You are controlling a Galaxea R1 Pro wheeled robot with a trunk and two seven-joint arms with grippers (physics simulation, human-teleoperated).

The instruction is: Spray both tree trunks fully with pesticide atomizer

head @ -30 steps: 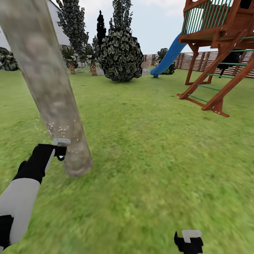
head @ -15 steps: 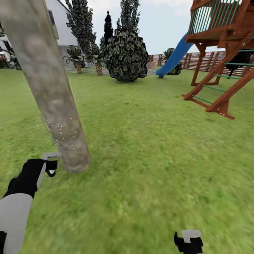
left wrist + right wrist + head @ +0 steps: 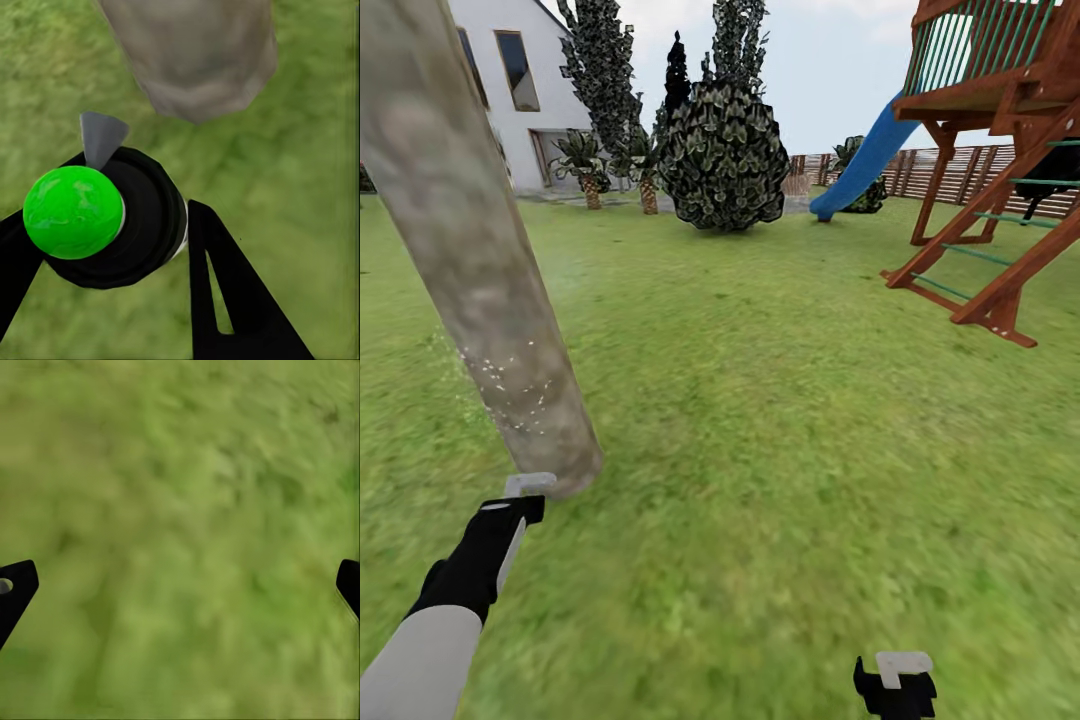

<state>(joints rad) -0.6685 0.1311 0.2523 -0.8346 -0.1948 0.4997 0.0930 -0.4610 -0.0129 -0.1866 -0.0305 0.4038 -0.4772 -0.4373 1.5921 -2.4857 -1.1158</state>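
Okay, you've got the left gripper [image 3: 105, 255] clamped on the pesticide atomizer [image 3: 112, 225], black fingers [image 3: 225, 292] either side of its dark body, green ball top and grey nozzle cone aimed at the foot of the tree trunk [image 3: 470, 260]. On the head view the left gripper [image 3: 520, 500] now sits low, just at the trunk's base where it meets the grass [image 3: 780, 420]; a second ago it was higher up and closer against the bark, so you've dropped and pulled back a bit. The whole view also swung, house [image 3: 510, 80] now in frame at the back, so that part is camera motion, not the tree moving. White specks of pesticide [image 3: 510, 385] sit in a band on the lower trunk, slightly above the nozzle; the upper trunk reads bare grey-tan, no specks I can make out. My read: coverage on this trunk is partial, low band only, and the second tree isn't dealt with from what's here. Next likely needs you to sweep the nozzle upward along the trunk and around its sides; risk is spraying grass if you stay this low. Right gripper [image 3: 180, 577] hangs over plain grass, fingers spread wide, nothing between them; it also shows at the head view's lower edge [image 3: 895, 685]. Playset with the blue slide [image 3: 860, 160] stands well apart, not relevant.
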